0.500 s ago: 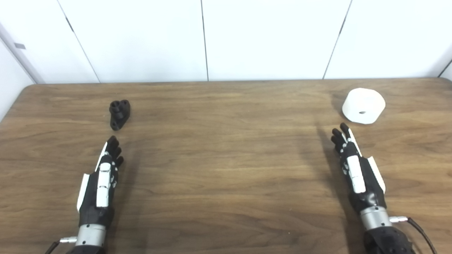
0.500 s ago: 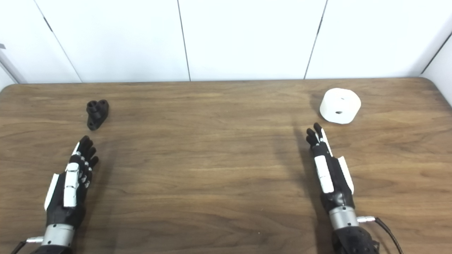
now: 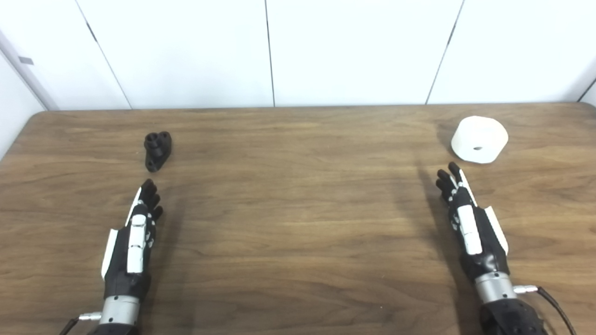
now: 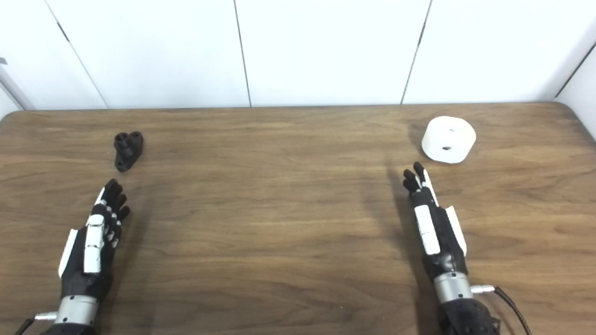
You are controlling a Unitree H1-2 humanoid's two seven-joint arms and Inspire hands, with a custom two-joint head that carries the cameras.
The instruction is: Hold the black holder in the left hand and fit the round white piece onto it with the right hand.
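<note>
Item 1, left hand [image 3: 135, 228]: we find it low on the left of the table [image 3: 298, 223], edge-on to both cameras, fingers stretched forward and lying close together, holding nothing. Its fingertips point toward the holder and stop near it, not touching.

Item 2, black holder [image 3: 157, 150]: a small dark part with round sockets on top, lying on the wood just beyond the left hand. We judge it not yet picked up.

Item 3, right hand [image 3: 470, 223]: on the right of the table, likewise edge-on, fingers extended and nearly together, empty. Its fingertips reach toward the white piece, near it but apart.

Item 4, round white piece [image 3: 479, 139]: a squat drum with a small dark hole in its side, resting at the far right of the table, well apart from the holder.

Progress, in our judgement: nothing is done. Both grasps, the bringing together and the fitting all remain.

Differences between views: the right eye view shows a second small hole on the top face of the white piece, which the left eye view does not resolve, and also the table's right edge and corner. The left eye view shows a small grey tag [image 3: 26, 60] on the left wall, almost cut off in the other.
</note>
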